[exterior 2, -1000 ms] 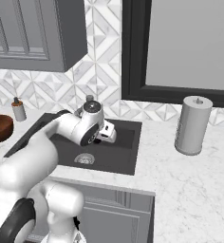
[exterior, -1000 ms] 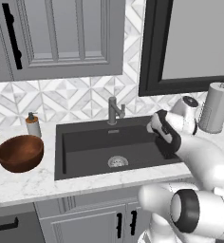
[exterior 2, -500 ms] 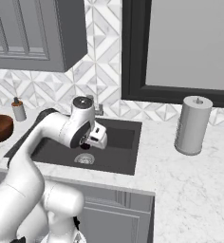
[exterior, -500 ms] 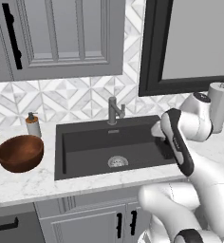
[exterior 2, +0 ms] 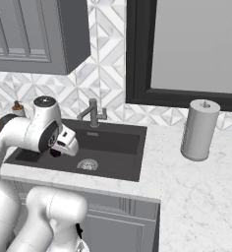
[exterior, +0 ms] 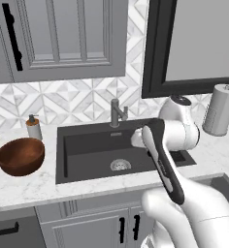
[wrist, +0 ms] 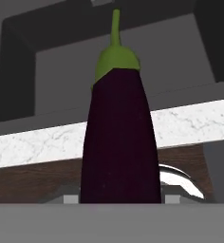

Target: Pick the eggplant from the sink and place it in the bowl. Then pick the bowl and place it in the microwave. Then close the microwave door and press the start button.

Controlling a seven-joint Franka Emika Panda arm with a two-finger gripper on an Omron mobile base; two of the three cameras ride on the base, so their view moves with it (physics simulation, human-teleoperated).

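One eggplant [wrist: 119,137] rises straight up from the bottom edge of the hand view, dark purple body nearest the camera and green stem cap pointing away toward the dark sink [wrist: 52,42]. It stands right where the gripper's fingers are, and parts of them show on either side of it at the bottom of the view. By its place along the gripper's axis, and with the hand held above the basin, the gripper appears closed on the eggplant.

From the left base view, the gripper [exterior: 137,139] hangs over the right half of the sink [exterior: 87,150], just below and right of the faucet [exterior: 117,112], above the drain. From the right base view the gripper [exterior 2: 56,151] is over the left part of the sink [exterior 2: 113,142], and a small dark piece of the eggplant [exterior 2: 55,153] peeks out under the white hand.

Well apart from the gripper, the bowl [exterior: 20,156] sits on the tabletop [exterior: 24,186] beside the sink's left edge, with a small bottle [exterior: 34,127] behind it near the wall. A paper towel roll [exterior: 220,110] stands upright on the tabletop to the right of the sink, toward the back edge.
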